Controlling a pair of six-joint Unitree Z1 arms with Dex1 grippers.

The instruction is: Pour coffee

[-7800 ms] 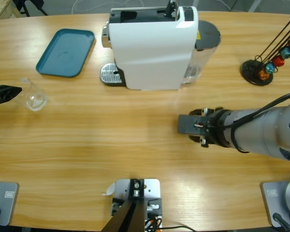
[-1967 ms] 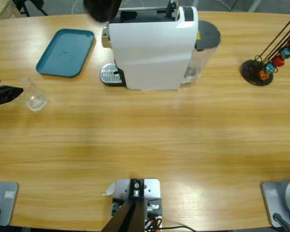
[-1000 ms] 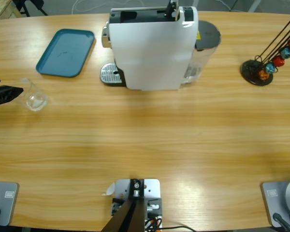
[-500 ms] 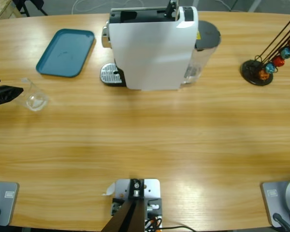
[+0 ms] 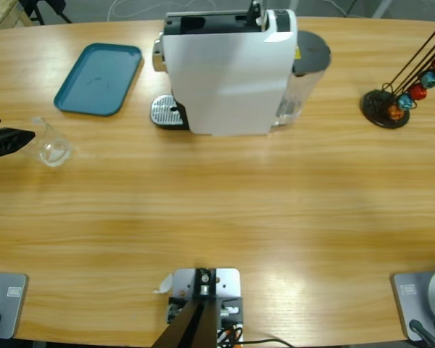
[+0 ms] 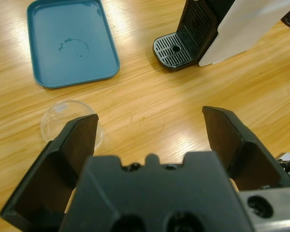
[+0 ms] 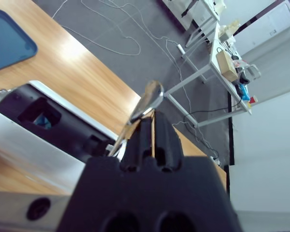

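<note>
The right tool (image 7: 153, 130), pressed together, has risen above the machine (image 5: 228, 69), right at its lever (image 7: 144, 106); the left tool (image 6: 154, 140), spread, waits beside the glass (image 6: 71, 123).

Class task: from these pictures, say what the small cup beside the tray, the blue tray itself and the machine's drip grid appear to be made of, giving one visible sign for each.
Cup: clear glass or plastic; the wood grain shows through it.
Tray: teal, probably moulded plastic; matte, with rounded corners and a raised rim.
Drip grid: looks silvery and slotted in the left wrist view, and silvery in the high view too, so possibly metal.
</note>
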